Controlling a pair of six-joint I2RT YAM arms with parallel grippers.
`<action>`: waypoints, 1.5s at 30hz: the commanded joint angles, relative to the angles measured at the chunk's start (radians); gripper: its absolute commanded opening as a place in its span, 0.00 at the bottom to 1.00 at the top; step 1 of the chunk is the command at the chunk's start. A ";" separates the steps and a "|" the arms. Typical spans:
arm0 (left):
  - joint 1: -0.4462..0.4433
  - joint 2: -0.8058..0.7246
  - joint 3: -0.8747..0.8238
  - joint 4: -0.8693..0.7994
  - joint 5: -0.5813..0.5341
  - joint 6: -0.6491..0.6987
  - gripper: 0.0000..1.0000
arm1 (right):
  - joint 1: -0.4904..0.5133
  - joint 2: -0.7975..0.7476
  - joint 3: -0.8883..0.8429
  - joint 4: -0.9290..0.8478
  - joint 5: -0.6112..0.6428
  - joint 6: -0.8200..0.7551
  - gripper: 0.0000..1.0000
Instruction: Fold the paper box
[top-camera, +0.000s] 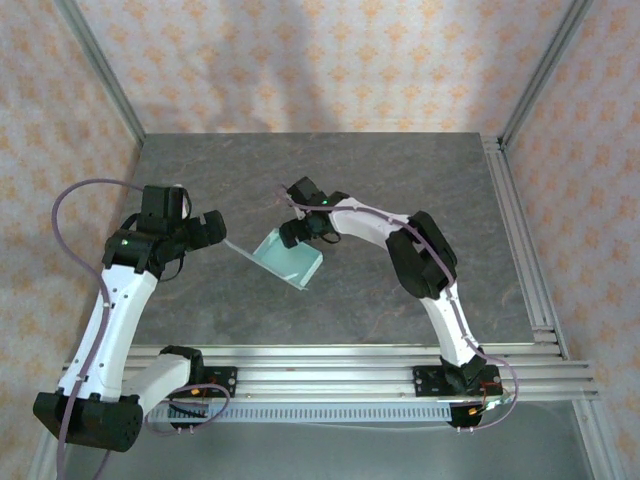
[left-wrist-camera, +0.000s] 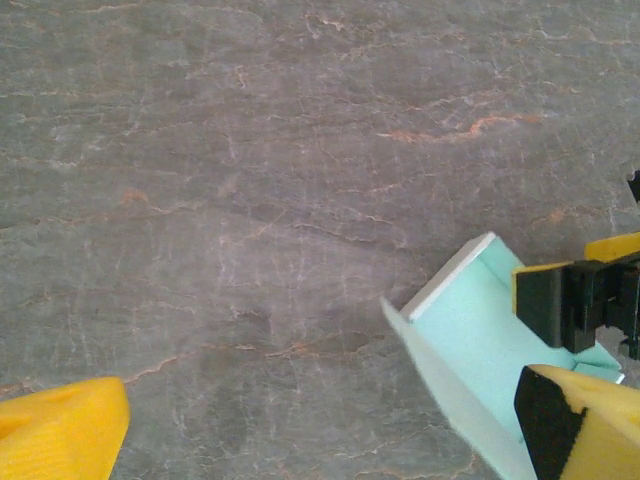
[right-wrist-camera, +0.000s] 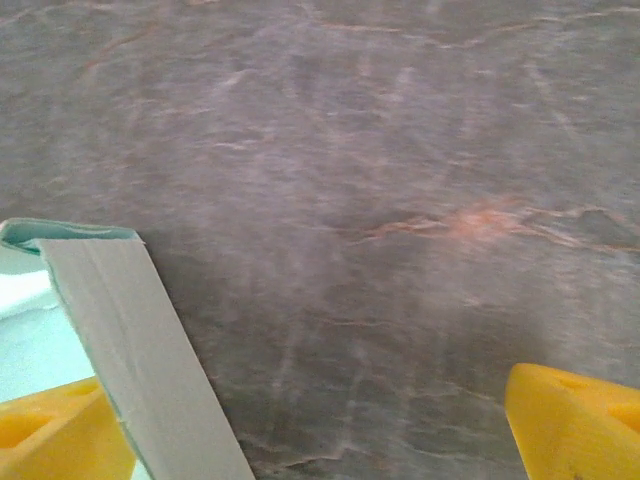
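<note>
The paper box (top-camera: 288, 258) is pale mint card, part folded into a shallow tray with raised walls, lying mid-table. My left gripper (top-camera: 220, 238) is at its left end and stands open. In the left wrist view the box (left-wrist-camera: 465, 320) lies beside the right fingertip (left-wrist-camera: 590, 420), with one side wall rising between the fingers, and the left gripper (left-wrist-camera: 320, 440) holds nothing. My right gripper (top-camera: 298, 228) is over the box's far edge, open. In the right wrist view a grey-backed box wall (right-wrist-camera: 130, 340) stands just inside the left fingertip (right-wrist-camera: 55, 430) of the right gripper (right-wrist-camera: 315, 430).
The table (top-camera: 400, 180) is grey marbled stone. Patterned walls with metal posts close it in at the back and sides. An aluminium rail (top-camera: 330, 375) carrying both arm bases runs along the near edge. A rail (top-camera: 525, 250) also runs down the right side.
</note>
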 joint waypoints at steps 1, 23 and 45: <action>0.006 0.022 0.011 0.000 0.034 0.019 1.00 | -0.056 -0.041 -0.010 -0.032 0.089 0.067 0.90; 0.005 0.069 -0.057 0.127 0.135 -0.053 1.00 | -0.283 -0.600 -0.657 0.272 0.095 0.138 0.87; -0.159 0.022 -0.262 0.327 -0.020 -0.372 1.00 | -0.091 -0.409 -0.688 0.560 -0.094 0.259 0.63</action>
